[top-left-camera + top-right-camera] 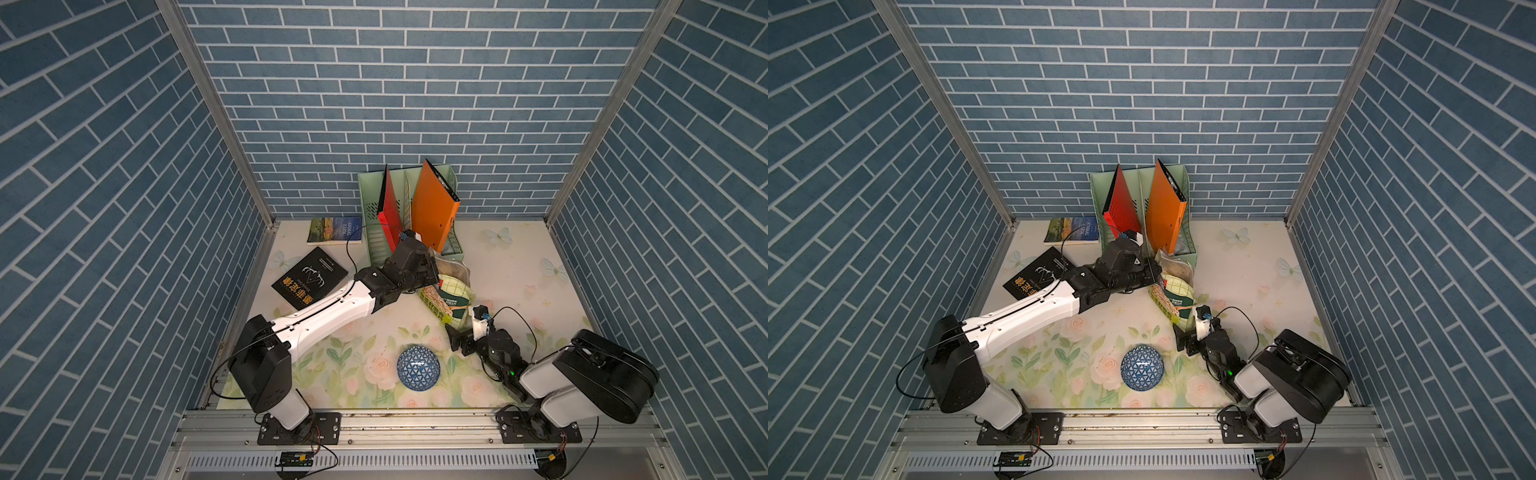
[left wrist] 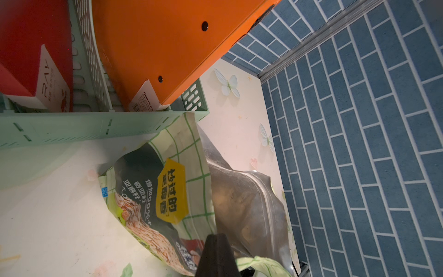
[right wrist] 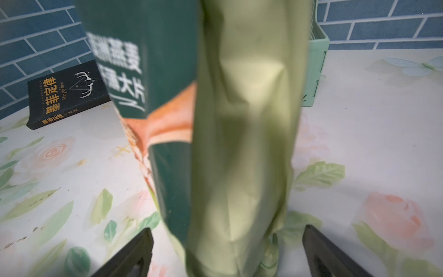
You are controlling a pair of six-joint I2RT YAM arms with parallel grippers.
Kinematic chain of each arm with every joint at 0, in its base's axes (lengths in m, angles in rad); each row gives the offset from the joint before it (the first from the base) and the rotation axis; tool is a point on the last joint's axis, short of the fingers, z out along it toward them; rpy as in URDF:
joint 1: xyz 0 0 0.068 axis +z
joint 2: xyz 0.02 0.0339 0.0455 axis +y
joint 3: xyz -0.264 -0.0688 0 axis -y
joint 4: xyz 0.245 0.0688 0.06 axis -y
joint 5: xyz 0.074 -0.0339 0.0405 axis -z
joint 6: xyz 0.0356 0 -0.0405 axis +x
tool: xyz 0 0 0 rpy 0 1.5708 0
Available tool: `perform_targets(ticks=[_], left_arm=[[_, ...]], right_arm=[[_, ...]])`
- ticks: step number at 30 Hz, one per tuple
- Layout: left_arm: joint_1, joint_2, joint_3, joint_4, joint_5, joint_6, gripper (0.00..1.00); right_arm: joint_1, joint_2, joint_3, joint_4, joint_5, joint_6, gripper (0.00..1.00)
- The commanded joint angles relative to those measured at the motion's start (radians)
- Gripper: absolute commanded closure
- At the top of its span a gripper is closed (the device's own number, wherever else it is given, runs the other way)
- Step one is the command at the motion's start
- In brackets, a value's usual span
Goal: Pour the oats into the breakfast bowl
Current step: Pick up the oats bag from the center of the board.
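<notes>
Two grippers flank the oats pouch (image 1: 446, 296), which stands mid-table, just near of the green file rack (image 1: 370, 208) and far of the breakfast bowl (image 1: 418, 368). The left gripper (image 2: 217, 239) has its fingers pressed together, pinching the pouch's upper edge beside its gaping mouth. The right gripper (image 3: 227, 251) has its fingers (image 3: 130, 254) spread wide either side of the pouch's lower part, with gaps showing. The bowl sits near the front edge, patterned inside up.
</notes>
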Motion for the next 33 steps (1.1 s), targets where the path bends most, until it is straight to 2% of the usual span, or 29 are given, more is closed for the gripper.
perform_targets(ticks=[1, 8, 15, 20, 23, 25, 27, 30, 31, 33], left_arm=[[0.013, -0.024, -0.002, 0.01, -0.019, 0.005, 1.0], [0.014, -0.021, -0.001, -0.015, -0.034, -0.029, 1.0], [0.013, -0.022, -0.002, -0.02, -0.051, -0.063, 1.0], [0.011, -0.009, 0.007, -0.015, -0.041, -0.075, 1.0], [0.011, 0.001, 0.019, -0.023, -0.039, -0.079, 1.0], [0.011, 0.007, 0.027, -0.028, -0.04, -0.076, 1.0], [0.012, 0.012, 0.032, -0.037, -0.05, -0.069, 1.0], [0.013, 0.015, 0.051, -0.051, -0.057, -0.045, 1.0], [0.013, 0.017, 0.061, -0.059, -0.063, -0.038, 1.0], [0.013, 0.011, 0.073, -0.07, -0.078, -0.025, 1.0]], right_arm=[[0.004, 0.064, 0.021, 0.144, -0.008, -0.028, 0.03], [0.004, 0.17, 0.04, 0.279, 0.046, -0.112, 0.04], [0.001, 0.333, 0.067, 0.472, 0.016, -0.145, 0.03], [-0.006, 0.395, 0.115, 0.451, -0.017, -0.151, 0.08], [-0.009, 0.423, 0.117, 0.493, -0.009, -0.15, 0.18], [-0.01, 0.429, 0.127, 0.494, -0.005, -0.147, 0.28], [-0.01, 0.42, 0.144, 0.457, -0.028, -0.141, 0.41], [-0.009, 0.374, 0.158, 0.368, -0.043, -0.136, 0.5], [-0.009, 0.353, 0.156, 0.343, -0.043, -0.139, 0.58], [-0.009, 0.305, 0.149, 0.29, -0.04, -0.149, 0.84]])
